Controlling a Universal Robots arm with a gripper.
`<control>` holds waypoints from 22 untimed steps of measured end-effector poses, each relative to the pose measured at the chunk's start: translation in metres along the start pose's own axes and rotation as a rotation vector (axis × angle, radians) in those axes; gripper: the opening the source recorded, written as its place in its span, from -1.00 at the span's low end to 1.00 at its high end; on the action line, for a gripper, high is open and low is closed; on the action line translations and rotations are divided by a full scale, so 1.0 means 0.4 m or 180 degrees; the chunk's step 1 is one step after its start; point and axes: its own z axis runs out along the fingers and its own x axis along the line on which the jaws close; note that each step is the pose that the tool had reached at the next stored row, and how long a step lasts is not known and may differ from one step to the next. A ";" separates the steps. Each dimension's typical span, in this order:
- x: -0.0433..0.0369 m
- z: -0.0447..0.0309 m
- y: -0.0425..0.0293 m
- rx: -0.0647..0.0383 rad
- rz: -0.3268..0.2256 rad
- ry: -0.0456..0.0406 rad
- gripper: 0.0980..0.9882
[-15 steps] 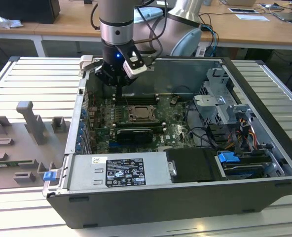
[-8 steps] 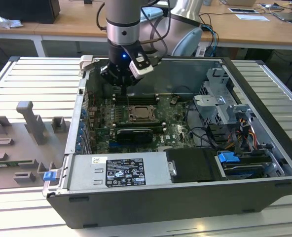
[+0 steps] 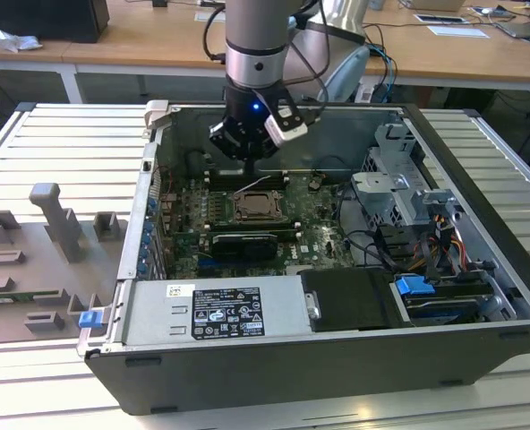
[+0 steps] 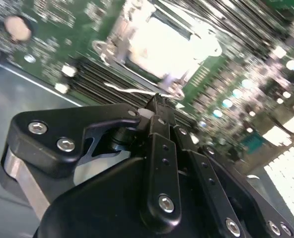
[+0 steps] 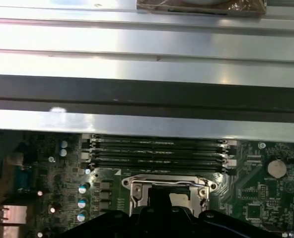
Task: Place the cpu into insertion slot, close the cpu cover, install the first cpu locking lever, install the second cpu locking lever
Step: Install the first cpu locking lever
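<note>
The tool (image 3: pixel 250 154) hangs just above the insertion slot (image 3: pixel 257 207) inside the open computer case (image 3: pixel 480 260); its jaws look pressed together (nothing visible between them); the cpu cover (image 5: pixel 168 184) lies down over the socket.

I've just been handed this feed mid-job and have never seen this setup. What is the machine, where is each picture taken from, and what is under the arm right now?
The machine is a single robot arm ending in a black pincer. The exterior view looks from off the arm at an open computer case lying on a slatted metal table. The two wrist views ride on the arm and look down past the pincer at the green circuit board.

Under the pincer sits the insertion slot, with the silver cpu cover over it; a pale square surface shows in its window in the second wrist view. Long black memory slots run beside it. The pincer hangs just above the socket's edge. I cannot tell whether it holds anything.
</note>
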 end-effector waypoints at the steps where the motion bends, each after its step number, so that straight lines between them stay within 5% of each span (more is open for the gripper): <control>1: -0.005 0.001 0.000 -0.0006 0.0000 0.0000 -0.98; 5: -0.010 0.003 -0.001 -0.0115 -0.0012 -0.0004 -0.98; 22: -0.030 0.055 0.008 -0.0126 -0.0123 0.0002 -0.98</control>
